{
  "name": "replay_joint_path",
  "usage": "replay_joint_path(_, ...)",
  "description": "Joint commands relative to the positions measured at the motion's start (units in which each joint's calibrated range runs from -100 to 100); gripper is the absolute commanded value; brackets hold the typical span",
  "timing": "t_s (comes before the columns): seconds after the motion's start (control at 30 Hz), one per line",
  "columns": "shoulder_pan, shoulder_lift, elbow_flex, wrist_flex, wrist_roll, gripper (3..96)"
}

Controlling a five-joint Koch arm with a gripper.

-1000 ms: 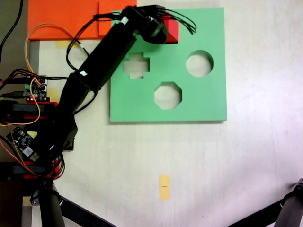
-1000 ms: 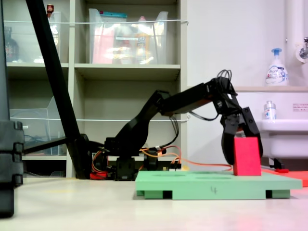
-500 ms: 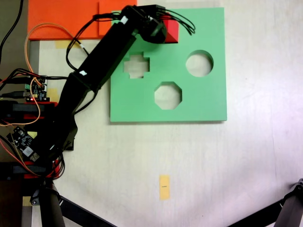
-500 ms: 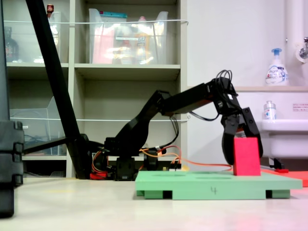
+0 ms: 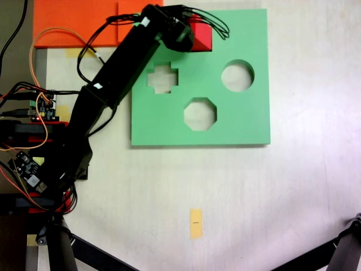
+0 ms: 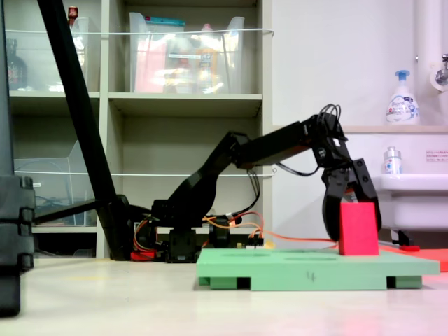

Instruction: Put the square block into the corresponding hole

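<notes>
1 red foam cube [image 6: 358,229], claw [image 6: 352,222] clamped around it, on green cutout board [image 5: 237,118]

orange foam sheet [image 5: 76,22], soap bottle [image 6: 402,98]

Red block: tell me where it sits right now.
In the first exterior view the red block stands at the green board's top edge, beside the gripper, above the octagonal cutout.

Red square block [image 6: 358,229] upright on board
</notes>
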Motion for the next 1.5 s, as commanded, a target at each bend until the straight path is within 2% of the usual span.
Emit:
replay_joint_path(0.03, -0.34, 3.27, 1.46, 3.77, 0.93, 36.0)
replay_joint_path(0.23, -1.32, 7.88, 1.46, 10.13, 0.83, 47.0)
replay_joint_path(0.37, -1.86, 9.56, 1.46, 12.15, 0.83, 59.2)
replay_joint_path(0.53, -2.05, 9.97, 1.86, 12.15, 0.73, 77.4)
replay_joint_path(0.67, -1.9, 9.56, 5.95, 12.15, -1.03, 95.8)
replay_joint_path(0.93, -2.64, -20.61, 5.95, -4.13, -12.36, 95.6)
replay_joint_path(1.17, -9.33, -54.97, 5.65, -10.87, -41.9, 93.0)
replay_joint_path(1.3, -16.85, -66.28, 5.85, -10.87, -46.69, 78.3)
replay_joint_path(1.37, -23.15, -70.05, 5.85, -10.0, -54.21, 67.5)
replay_joint_path(1.43, -28.23, -69.63, 5.75, -1.91, -55.63, 60.1)
replay_joint_path(1.5, -31.26, -66.84, 5.35, 3.96, -57.0, 57.4)
